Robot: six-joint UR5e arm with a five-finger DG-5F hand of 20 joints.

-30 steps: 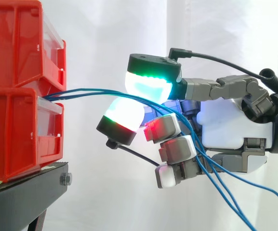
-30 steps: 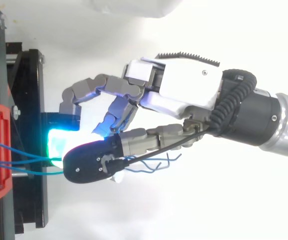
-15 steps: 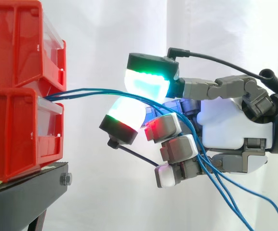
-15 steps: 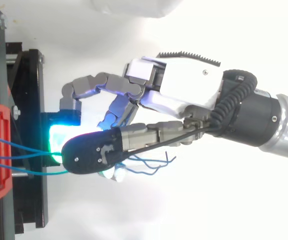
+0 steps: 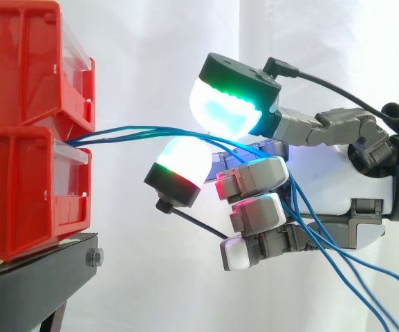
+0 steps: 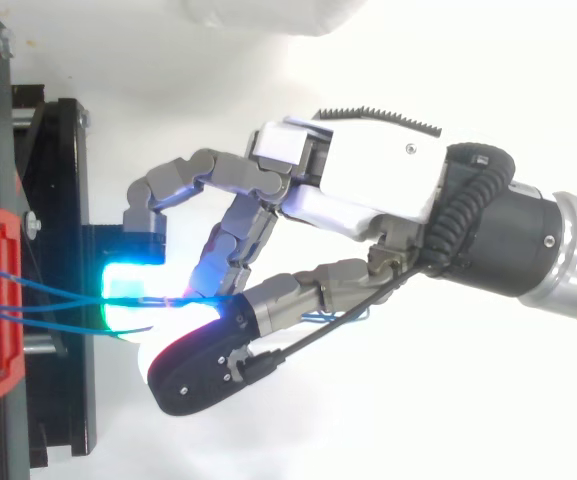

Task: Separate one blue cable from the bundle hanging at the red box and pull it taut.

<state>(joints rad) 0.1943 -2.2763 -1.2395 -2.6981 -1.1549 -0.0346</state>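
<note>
Two stacked red plastic bins [image 5: 26, 124] sit on a black metal stand [image 5: 33, 277], and everything else is placed from them. A bundle of thin blue cables [image 5: 130, 129] leaves the front of the bins at the seam where the upper bin meets the lower one. It arcs slightly upward and runs away from the bins as a few strands lying close together, none drawn clear of the others. A short way out from the bins the strands enter the robot's grey and white hand [image 5: 337, 183], which faces the bins with its fingers partly curled. Its two large glowing pads [image 5: 223, 111] stand apart, one above the strands and one below. The cables pass through the gap between them and lie across the top of the lower pad [image 5: 182, 162]. In the top view the black-backed pad [image 6: 193, 370] is swung off to one side of the cable line. Farther from the bins, the remaining fingers [image 5: 254, 178] are folded in towards the palm, and the strands run behind them, so the hand is loosely closed round the bundle. Beyond the hand, on its far side from the bins, the loose cable ends hang down slack.
</note>
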